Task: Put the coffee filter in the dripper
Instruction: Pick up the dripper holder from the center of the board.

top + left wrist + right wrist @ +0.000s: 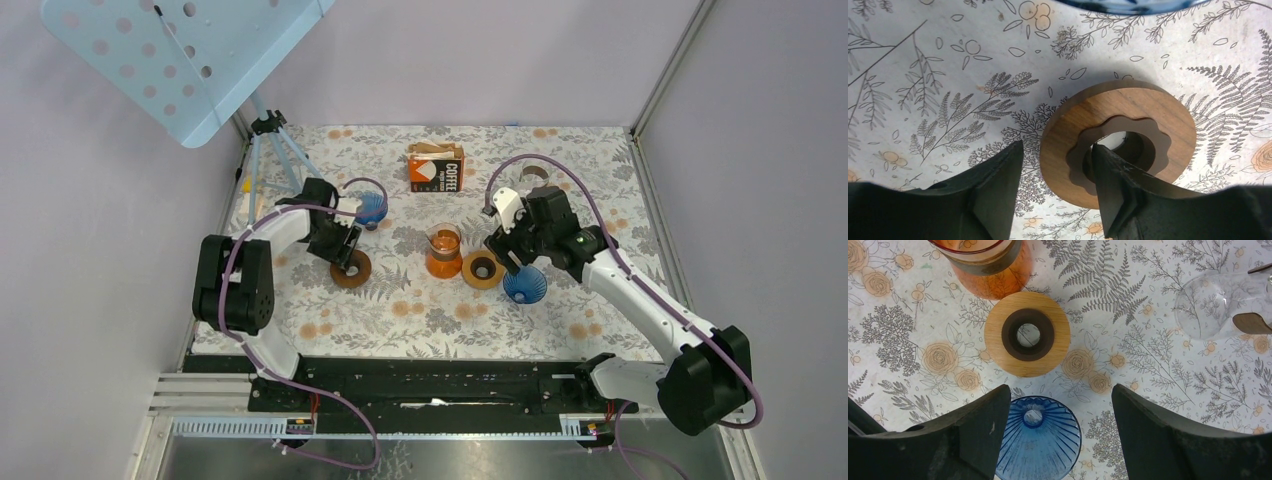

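An orange-and-white box marked COFFEE [436, 167] stands at the back of the table, with tan paper showing at its top; no loose coffee filter shows. One blue ribbed dripper cone [1038, 440] sits between the wide-apart fingers of my right gripper [1060, 387], close to the left finger and not gripped. A second blue cone [372, 208] stands near my left gripper [343, 252]. That gripper [1057, 145] straddles the wall of a dark wooden ring [1128, 105], one fingertip [1108, 170] down in its scalloped hole. The other finger stands outside, a gap away.
An orange glass carafe [443, 250] stands mid-table beside a light wooden ring [1027, 334]. A clear glass vessel [1218, 305] with a wooden handle sits further back on the right. A small tripod [270, 150] carries a blue perforated panel at the back left.
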Available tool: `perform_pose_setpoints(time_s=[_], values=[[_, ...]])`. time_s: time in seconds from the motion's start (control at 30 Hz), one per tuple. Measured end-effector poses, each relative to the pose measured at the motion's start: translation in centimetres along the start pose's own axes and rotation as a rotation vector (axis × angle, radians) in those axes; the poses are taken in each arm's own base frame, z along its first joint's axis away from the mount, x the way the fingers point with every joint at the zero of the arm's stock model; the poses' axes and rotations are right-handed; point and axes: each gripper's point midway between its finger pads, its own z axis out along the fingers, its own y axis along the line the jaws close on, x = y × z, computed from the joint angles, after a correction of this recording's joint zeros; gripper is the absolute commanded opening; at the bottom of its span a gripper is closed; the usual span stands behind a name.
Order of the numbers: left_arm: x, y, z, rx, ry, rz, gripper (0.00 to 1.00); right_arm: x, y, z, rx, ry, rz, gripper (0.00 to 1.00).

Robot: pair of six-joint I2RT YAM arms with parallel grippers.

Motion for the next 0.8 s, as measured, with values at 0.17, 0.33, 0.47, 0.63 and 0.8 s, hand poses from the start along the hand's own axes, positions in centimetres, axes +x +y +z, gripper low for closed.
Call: perform_pose_setpoints(time_s=[0.17,0.33,0.47,0.63,0.8], values=[[0.4,-0.6,0.6,0.035,0.019,-0.022,0.37,0.1,-0.4,0.0,0.011,-0.006,0.013,0.81],[0.3,-0.9,0.6,0.051,0.018,-0.03,0.29,0.0,-0.8,-0.2,0.02,-0.022,0.023,0.8],[0.0,-1.2,-0.2,0.065,0.028,-0.031,0.28,0.1,-1.3,-0.5,0.036,-0.028,0.037,0.8],[-3.5,-3.7,-4.3,0.098,-0.029,0.041,0.29,0.6,-2.2,-0.6,0.056,-0.026,0.08,0.8],[-11.8,-9.6,-10.0,0.14,-0.201,0.228,0.29,1.1,-3.4,-0.8,0.078,-0.034,0.128,0.8]])
